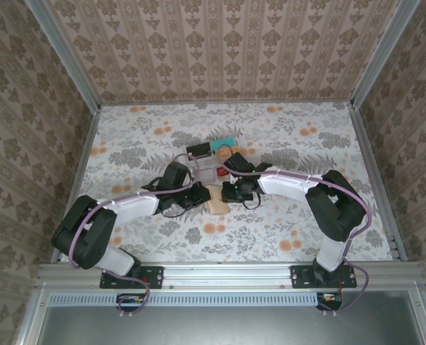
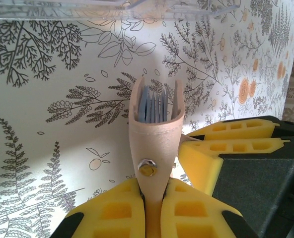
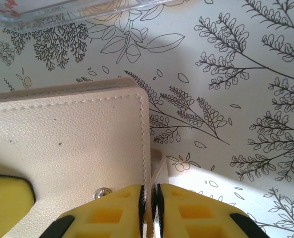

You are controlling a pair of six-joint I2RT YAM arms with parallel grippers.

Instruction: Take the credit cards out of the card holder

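Note:
The tan card holder sits at the table's middle, between both grippers. In the left wrist view it stands on edge and slightly spread, with its grey-blue inner pockets showing. My left gripper is shut on its tan end near a metal snap. My right gripper is shut on the stitched edge of the holder's cover. Whether a card sits in the pockets is not visible. A black credit card, a teal one, an orange one and a red one lie at the clear tray behind.
The clear plastic tray lies just beyond the holder; its rim is close ahead of both wrists. The right gripper's yellow fingers press in beside the left one. Flower-patterned tabletop stretches on both sides, with walls all round.

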